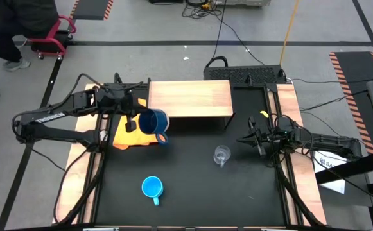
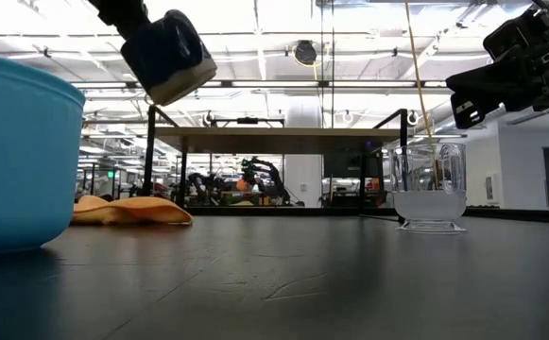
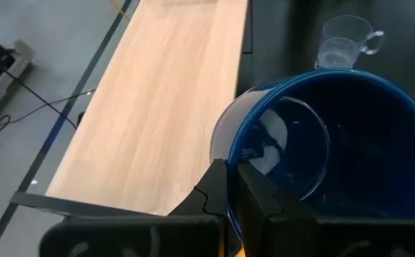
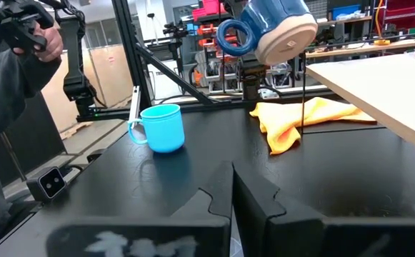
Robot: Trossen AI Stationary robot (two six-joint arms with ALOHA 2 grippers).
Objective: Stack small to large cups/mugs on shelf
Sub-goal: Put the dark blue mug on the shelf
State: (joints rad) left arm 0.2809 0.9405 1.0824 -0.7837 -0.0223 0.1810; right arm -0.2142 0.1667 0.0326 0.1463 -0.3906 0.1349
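Note:
The dark blue mug [image 1: 153, 122] hangs in the air by the shelf's near left corner, and my left gripper [image 1: 137, 118] is shut on it. The shelf [image 1: 189, 98], a light-wood board on thin dark legs, stands at the far middle of the table. Upright on the black tabletop are the light blue mug [image 1: 152, 187], near the front, and the clear glass cup [image 1: 221, 154], to the right of the middle. My right gripper [image 1: 249, 140] waits shut at the table's right side, holding nothing. My left gripper pinches the dark blue mug's wall at its rim [image 3: 226, 165], one finger [image 3: 253, 196] inside the mug and the other outside. The fingers slant down from the table's left. The mug [image 4: 268, 28] is lifted clear and tilted, its handle [image 4: 230, 36] toward the table's near side.
A yellow-orange cloth [image 1: 131, 133] lies crumpled on the table under and beside the lifted mug, left of the shelf's front leg. Wooden rails [image 1: 83, 186] run along both table sides. A person [image 1: 16, 29] sits beyond the far left corner.

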